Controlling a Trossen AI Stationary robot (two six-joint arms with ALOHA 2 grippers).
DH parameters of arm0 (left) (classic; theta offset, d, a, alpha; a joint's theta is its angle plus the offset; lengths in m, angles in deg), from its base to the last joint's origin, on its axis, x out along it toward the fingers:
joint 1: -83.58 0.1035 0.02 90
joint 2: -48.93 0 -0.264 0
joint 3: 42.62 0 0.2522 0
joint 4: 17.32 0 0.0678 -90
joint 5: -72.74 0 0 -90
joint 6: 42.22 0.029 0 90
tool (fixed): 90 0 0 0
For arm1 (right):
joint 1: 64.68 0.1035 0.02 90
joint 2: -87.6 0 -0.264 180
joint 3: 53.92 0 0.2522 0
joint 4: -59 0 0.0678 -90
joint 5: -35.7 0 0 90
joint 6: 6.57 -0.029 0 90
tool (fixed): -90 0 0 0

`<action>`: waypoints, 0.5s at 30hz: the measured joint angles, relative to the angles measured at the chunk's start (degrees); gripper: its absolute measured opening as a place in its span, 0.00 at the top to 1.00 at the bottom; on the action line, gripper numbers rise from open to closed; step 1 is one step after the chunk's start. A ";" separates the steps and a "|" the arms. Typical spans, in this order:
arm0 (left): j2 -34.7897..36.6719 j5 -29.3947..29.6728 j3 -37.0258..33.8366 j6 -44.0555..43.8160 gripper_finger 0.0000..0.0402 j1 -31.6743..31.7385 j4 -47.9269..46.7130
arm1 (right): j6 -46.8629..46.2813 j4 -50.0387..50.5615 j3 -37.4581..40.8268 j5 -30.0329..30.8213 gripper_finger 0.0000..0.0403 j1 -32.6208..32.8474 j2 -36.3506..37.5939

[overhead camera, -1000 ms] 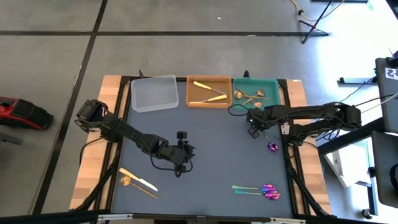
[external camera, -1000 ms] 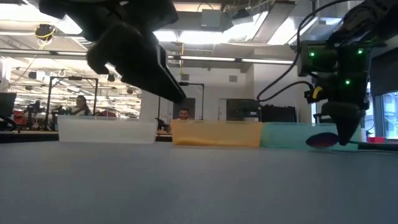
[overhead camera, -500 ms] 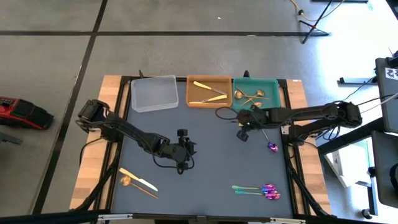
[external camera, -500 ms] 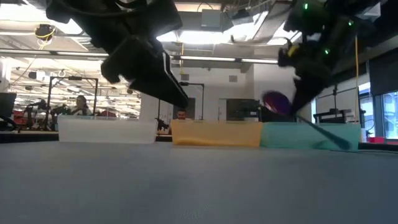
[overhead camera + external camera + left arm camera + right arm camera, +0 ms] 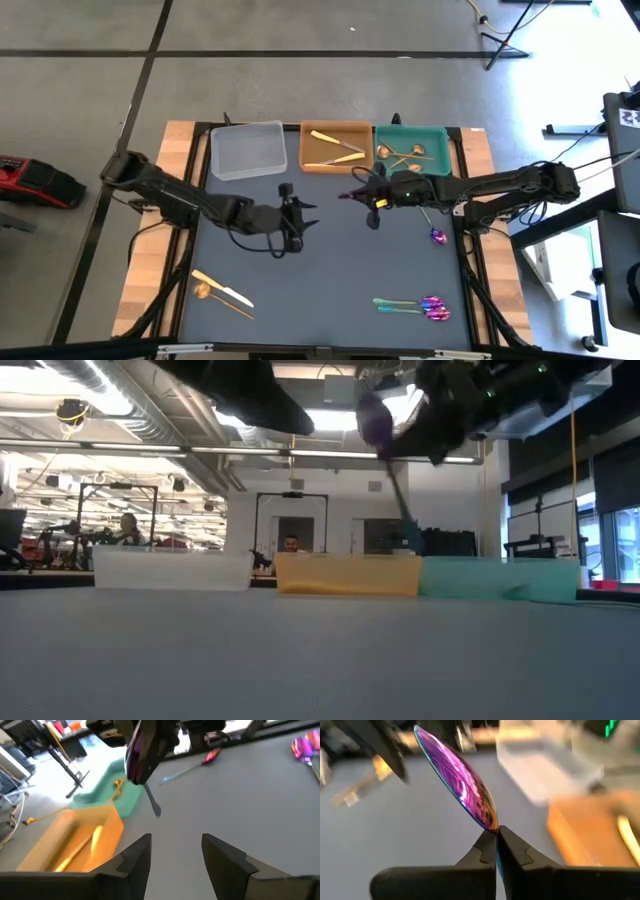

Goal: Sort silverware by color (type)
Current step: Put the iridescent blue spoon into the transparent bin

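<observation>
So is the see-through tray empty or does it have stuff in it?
Empty. From above, the clear tray shows only its bare bottom, while the orange tray and green tray hold gold cutlery.

A dark grey table top (image 5: pixel 330 260) framed by pale wood carries three rectangular plastic trays along its far edge: a clear tray (image 5: pixel 247 150), an orange tray (image 5: pixel 336 147) and a teal tray (image 5: pixel 412 150). Directly on the surface lie a pale gold knife (image 5: pixel 223 288) beside a copper-gold spoon (image 5: pixel 204 292) at the near left, two iridescent purple-teal spoons (image 5: pixel 415 307) at the near right, and another iridescent piece (image 5: pixel 437 236) near the right edge.
</observation>
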 joint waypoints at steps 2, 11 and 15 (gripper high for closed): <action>0.76 -1.20 -1.97 2.18 0.58 0.73 6.73 | 1.23 -4.95 -0.02 -1.95 1.00 -0.04 -1.21; 0.49 -5.45 -7.91 7.68 0.58 4.19 22.88 | 1.85 -16.40 -0.02 -8.42 1.00 -0.10 -8.09; -0.71 -12.39 -8.07 8.13 0.58 5.02 27.22 | 1.29 -19.88 -0.02 -8.46 1.00 -0.11 -11.13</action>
